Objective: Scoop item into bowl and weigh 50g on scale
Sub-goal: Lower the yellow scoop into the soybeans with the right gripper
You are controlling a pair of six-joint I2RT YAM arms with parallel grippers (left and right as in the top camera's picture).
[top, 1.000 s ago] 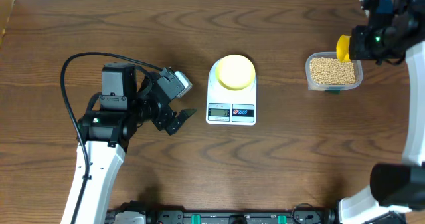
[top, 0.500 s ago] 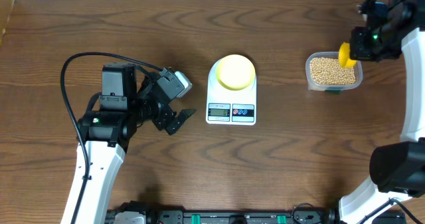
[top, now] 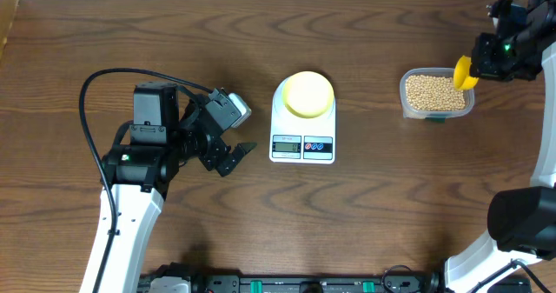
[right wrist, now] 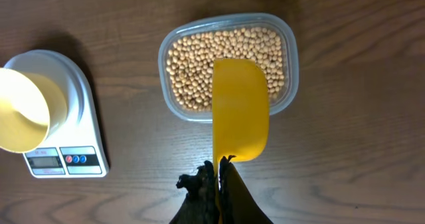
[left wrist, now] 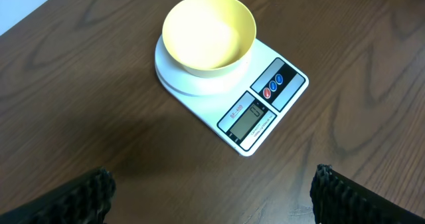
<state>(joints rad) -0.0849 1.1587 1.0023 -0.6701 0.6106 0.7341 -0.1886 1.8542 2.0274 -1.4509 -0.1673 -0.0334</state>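
The left arm [top: 130, 216] has a long white link at the lower left of the overhead frame, topped by black, box-shaped joint housings [top: 149, 119]. A black cable [top: 84, 97] runs in a wide loop from the housings across to the wrist. A light grey camera module [top: 231, 109] is mounted on the wrist. The left end effector [top: 233, 158] is black. In the left wrist view its fingertips [left wrist: 80, 196] show a ribbed, knobbly black surface at the lower corners.

The right arm [top: 549, 136], at the right edge, has white links and a rounded black joint [top: 521, 232] at lower right. Its black wrist housing [top: 512, 56] carries a small green light [top: 506, 44]. The right end effector [right wrist: 219, 184] is black with jagged-edged fingers, seen at bottom centre of the right wrist view.
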